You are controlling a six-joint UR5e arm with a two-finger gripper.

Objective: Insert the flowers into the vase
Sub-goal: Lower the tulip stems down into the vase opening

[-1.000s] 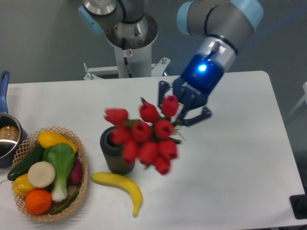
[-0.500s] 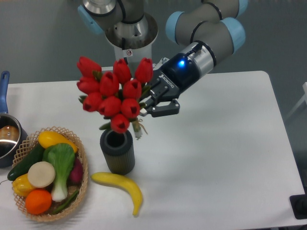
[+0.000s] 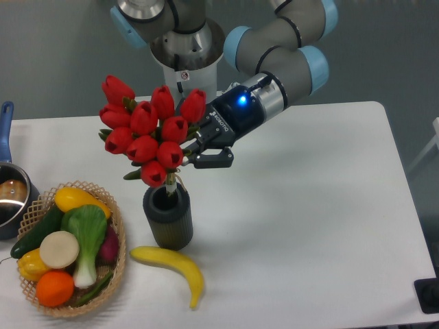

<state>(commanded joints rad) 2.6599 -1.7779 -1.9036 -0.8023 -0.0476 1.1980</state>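
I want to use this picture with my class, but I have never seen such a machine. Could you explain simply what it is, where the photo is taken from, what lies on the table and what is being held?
It is a jointed robot arm ending in a gripper with two fingers. One fixed camera looks down at the white table from the front. The gripper holds red tulip flowers by their stems, tilted over a dark ribbed vase; the stem tips are at its mouth. Nearby lie a banana, a woven basket of vegetables and fruit, and a blue-handled pot at the left edge.
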